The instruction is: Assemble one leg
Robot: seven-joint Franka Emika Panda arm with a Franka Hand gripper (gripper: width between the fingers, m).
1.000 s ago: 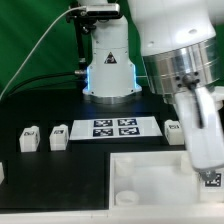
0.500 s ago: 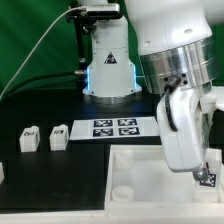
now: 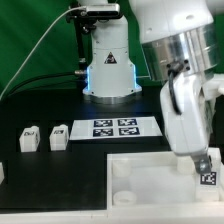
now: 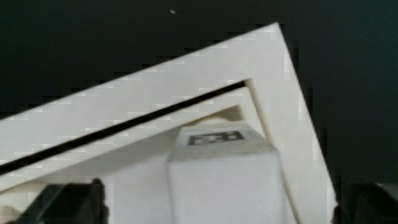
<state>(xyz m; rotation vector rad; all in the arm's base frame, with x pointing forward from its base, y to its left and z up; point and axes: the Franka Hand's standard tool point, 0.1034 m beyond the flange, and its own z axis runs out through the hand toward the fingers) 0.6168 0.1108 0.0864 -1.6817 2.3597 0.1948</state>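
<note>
My gripper hangs over the exterior view's right side and is open around the leg, a small white stub with a square tag. The leg stands upright in a corner of the large white square top. In the wrist view the leg stands between my dark fingers, with its tag facing the camera. My gripper sits around the leg's upper part, above the top's corner. The socket under the leg is hidden.
Two more legs stand on the black table at the exterior view's left. Another white piece shows at the left edge. The marker board lies in the middle, in front of the robot base.
My hand swung toward the exterior view's left, then back a little and up, as if turning about the leg. The leg's tag stayed almost in place at the top's corner.
</note>
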